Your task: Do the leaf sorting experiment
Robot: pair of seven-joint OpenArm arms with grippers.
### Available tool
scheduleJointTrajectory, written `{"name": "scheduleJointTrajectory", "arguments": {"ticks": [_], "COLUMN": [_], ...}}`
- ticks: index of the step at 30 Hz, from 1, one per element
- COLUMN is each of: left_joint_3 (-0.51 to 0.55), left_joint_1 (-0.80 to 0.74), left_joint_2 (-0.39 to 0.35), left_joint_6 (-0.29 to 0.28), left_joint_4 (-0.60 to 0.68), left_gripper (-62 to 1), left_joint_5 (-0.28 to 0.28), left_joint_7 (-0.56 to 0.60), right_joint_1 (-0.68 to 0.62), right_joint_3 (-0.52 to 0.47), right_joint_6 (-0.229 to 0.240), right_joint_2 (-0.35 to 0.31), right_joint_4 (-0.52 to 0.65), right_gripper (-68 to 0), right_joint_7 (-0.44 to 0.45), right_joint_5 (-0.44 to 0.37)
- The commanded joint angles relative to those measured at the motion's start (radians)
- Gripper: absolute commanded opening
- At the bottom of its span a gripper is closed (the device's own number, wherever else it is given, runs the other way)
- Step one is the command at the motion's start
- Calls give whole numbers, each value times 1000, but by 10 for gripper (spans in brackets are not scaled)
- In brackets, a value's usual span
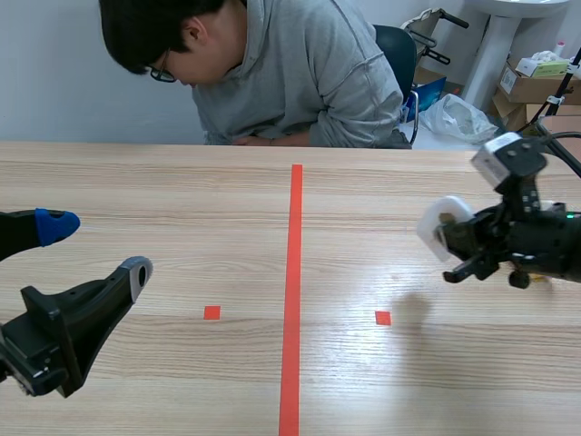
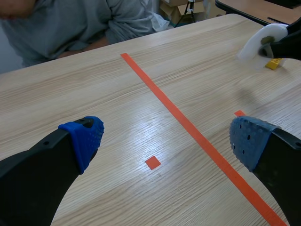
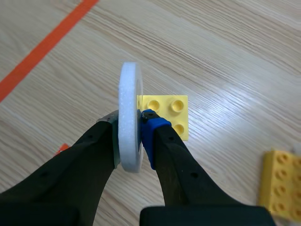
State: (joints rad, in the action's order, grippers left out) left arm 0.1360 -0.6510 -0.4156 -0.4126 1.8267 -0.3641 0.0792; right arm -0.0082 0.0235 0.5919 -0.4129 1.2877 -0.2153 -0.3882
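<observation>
The left pincer (image 1: 95, 247) hangs over the counter (image 1: 182, 200) by its left edge. Its two fingers are spread wide with nothing between them, and one blue pad (image 2: 87, 139) shows its dotted face.

The right pincer (image 3: 131, 127) is by the counter's right edge, raised off the wood, with a faint shadow below it. It is clamped on a white rounded plate with a leaf on its face. The plate stands on edge between the fingers, squeezed from both flat faces, and about half of it sticks out beyond the fingertips.

A flat yellow brick (image 3: 164, 115) with four studs lies on the counter just ahead of and under that pincer, partly hidden by the finger with the blue pad. A second yellow brick (image 3: 282, 181) lies beside the pincer, apart from the first.

An orange-red tape line (image 1: 292, 300) runs down the middle of the counter from the far edge to the near one, with a small red square (image 1: 211, 312) on its left and another (image 1: 382, 318) on its right.

A person in a grey hooded top (image 1: 300, 82) sits at the far edge, leaning forward.
</observation>
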Motion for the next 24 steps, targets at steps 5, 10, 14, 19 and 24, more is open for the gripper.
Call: {"name": "scheduleJointTrajectory", "arguments": {"ticks": [5,10,14,19,24], "left_joint_3": [1,1,1,1,1], "left_joint_1": [-2,-2,-2,-2,-2], "left_joint_2": [5,5,5,5,5], "left_joint_6": [-2,-2,-2,-2,-2], "left_joint_4": [10,10,10,10,10], "left_gripper": [-37,-37,-37,-37,-37], "left_joint_5": [-10,-10,-10,-10,-10], "left_joint_7": [13,13,13,14,13], "right_joint_1": [-45,-99,-135,-147,-147], "right_joint_3": [-141,-224,-253,-267,-267], "right_joint_6": [-66,-119,-184,-241,-290], "right_joint_2": [-14,-14,-11,-8,-8], "right_joint_4": [8,8,2,-44,-109], "right_gripper": [-666,-667,-667,-667,-667], "right_joint_7": [-19,-26,-22,-18,0], "right_joint_5": [-18,-25,-24,-20,-17]}}
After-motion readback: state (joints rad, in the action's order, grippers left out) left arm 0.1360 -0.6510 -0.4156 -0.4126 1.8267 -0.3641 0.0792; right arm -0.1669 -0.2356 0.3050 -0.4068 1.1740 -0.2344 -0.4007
